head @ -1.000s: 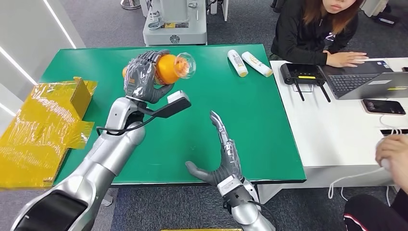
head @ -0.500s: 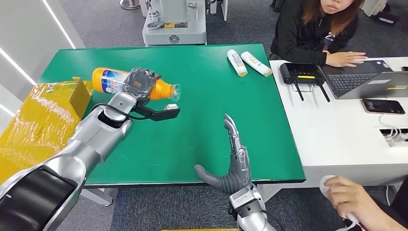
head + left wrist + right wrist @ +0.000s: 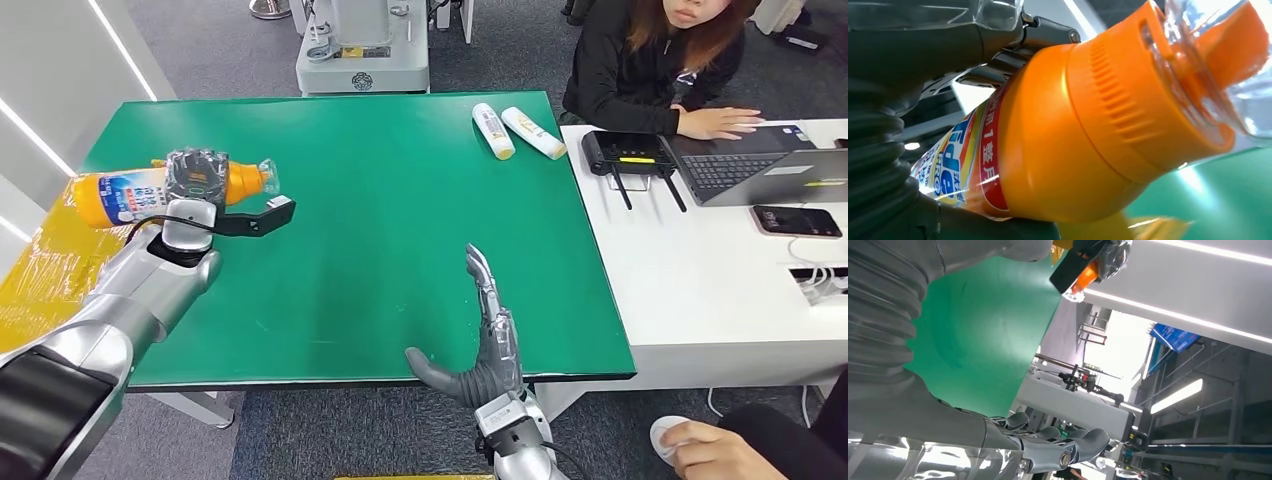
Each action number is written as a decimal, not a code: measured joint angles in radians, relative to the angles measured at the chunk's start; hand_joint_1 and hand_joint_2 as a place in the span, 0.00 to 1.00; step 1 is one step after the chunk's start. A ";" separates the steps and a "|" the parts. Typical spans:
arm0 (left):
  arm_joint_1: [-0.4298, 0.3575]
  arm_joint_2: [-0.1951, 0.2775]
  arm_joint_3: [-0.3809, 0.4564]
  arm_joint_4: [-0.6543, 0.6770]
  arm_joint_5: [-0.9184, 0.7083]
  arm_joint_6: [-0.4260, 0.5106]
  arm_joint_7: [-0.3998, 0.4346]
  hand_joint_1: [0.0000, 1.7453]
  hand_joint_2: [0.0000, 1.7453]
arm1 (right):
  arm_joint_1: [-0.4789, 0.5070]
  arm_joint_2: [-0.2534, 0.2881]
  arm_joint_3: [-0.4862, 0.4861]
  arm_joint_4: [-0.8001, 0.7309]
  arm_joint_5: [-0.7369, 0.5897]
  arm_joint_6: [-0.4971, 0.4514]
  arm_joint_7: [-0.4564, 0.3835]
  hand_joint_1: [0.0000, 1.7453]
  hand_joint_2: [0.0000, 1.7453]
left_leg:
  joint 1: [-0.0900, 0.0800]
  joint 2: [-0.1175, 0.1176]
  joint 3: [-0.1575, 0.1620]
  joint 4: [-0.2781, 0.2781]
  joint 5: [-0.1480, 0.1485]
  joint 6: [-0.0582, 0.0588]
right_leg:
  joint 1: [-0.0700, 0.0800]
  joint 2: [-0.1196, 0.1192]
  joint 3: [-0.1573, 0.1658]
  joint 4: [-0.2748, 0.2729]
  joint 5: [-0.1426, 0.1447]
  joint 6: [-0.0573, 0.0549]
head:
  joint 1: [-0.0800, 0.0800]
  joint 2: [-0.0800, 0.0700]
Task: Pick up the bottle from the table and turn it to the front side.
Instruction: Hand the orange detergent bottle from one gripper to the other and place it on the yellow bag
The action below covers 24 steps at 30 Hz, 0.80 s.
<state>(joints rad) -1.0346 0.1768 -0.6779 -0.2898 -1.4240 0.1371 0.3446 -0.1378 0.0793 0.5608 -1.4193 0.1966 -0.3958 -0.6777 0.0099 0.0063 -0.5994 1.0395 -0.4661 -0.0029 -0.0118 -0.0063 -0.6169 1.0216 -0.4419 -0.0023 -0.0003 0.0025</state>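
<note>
An orange detergent bottle [image 3: 125, 190] with a blue and white label and a clear cap lies sideways above the green table's [image 3: 400, 210] left edge, cap toward the table's middle. My left hand [image 3: 195, 178] grips it around its body near the neck. Close up in the left wrist view the bottle [image 3: 1063, 145] shows its orange shoulder, ribbed collar and clear cap, with my left hand [image 3: 903, 165] wrapped around it. My right hand [image 3: 485, 335] hovers at the table's near edge, empty, its fingers straight and the thumb out. In the right wrist view its dark fingers [image 3: 1058, 440] are stretched out.
Two white tubes [image 3: 515, 130] lie at the table's far right. A yellow wrapped box [image 3: 90, 255] sits left of the table. A person [image 3: 680, 60] sits at a white desk [image 3: 700, 280] with a laptop [image 3: 770, 165], a router and a phone. Another person's hand [image 3: 700, 450] is at the lower right.
My left hand has turned the bottle from cap-toward-me to lying sideways and carried it left to the table's edge. My right hand drew back a little toward the near edge.
</note>
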 joint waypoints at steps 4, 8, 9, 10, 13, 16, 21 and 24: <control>0.000 0.033 0.006 0.007 0.002 -0.039 0.013 1.00 1.00 | 0.008 0.000 0.000 0.001 0.001 0.000 0.007 0.00 1.00 | 0.000 -0.001 0.000 0.000 0.000 0.000 | 0.000 0.000 0.000 0.000 0.000 0.000 | 0.000 0.000; 0.009 0.052 0.006 0.014 -0.009 -0.060 -0.002 1.00 1.00 | 0.012 -0.001 0.000 0.010 0.000 0.008 0.004 0.00 1.00 | 0.000 -0.001 0.000 0.000 0.000 0.000 | 0.000 -0.001 0.000 0.000 0.000 0.000 | 0.000 0.000; 0.015 0.054 0.006 0.016 -0.012 -0.066 -0.007 1.00 1.00 | 0.013 -0.001 0.000 0.013 -0.001 0.011 0.003 0.00 1.00 | 0.000 -0.001 0.000 0.000 0.000 0.000 | 0.000 -0.001 0.000 0.000 0.000 0.000 | 0.000 0.000; 0.022 0.056 0.006 0.017 -0.015 -0.071 -0.010 1.00 1.00 | 0.013 -0.001 0.000 0.015 -0.001 0.014 0.002 0.00 1.00 | 0.000 0.000 0.000 0.000 0.000 0.000 | 0.000 0.000 0.000 0.000 0.000 0.000 | 0.000 0.000; 0.048 0.059 0.012 0.021 0.001 -0.072 -0.016 1.00 1.00 | 0.014 -0.001 0.000 0.020 -0.002 0.018 0.000 0.00 1.00 | 0.000 0.000 0.000 0.000 0.000 0.000 | 0.000 0.000 0.000 0.000 0.000 0.000 | 0.000 0.000; 0.078 0.065 0.028 0.024 0.027 -0.071 -0.029 1.00 1.00 | 0.016 -0.002 0.000 0.022 -0.001 0.020 0.002 0.00 1.00 | 0.000 0.000 0.000 0.000 0.000 0.000 | 0.000 0.000 0.000 0.000 0.000 0.000 | 0.000 0.000; 0.128 0.077 0.051 0.028 0.049 -0.063 -0.059 1.00 1.00 | 0.017 -0.002 0.000 0.022 0.001 0.020 0.010 0.00 1.00 | 0.000 0.000 0.000 0.000 0.000 0.000 | 0.000 0.000 0.000 0.000 0.000 0.000 | 0.000 0.000; 0.153 0.082 0.067 0.029 0.062 -0.052 -0.087 1.00 1.00 | 0.019 -0.003 0.000 0.022 0.003 0.020 0.019 0.00 1.00 | 0.000 0.000 0.000 0.000 0.000 0.000 | 0.000 0.000 0.000 0.000 0.000 0.000 | 0.000 0.000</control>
<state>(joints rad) -0.8814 0.2592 -0.6109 -0.2605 -1.3622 0.0853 0.2580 -0.1188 0.0764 0.5608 -1.3975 0.1995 -0.3756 -0.6590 0.0102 0.0059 -0.5995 1.0393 -0.4661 -0.0030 -0.0118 -0.0065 -0.6173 1.0216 -0.4420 -0.0024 -0.0003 0.0026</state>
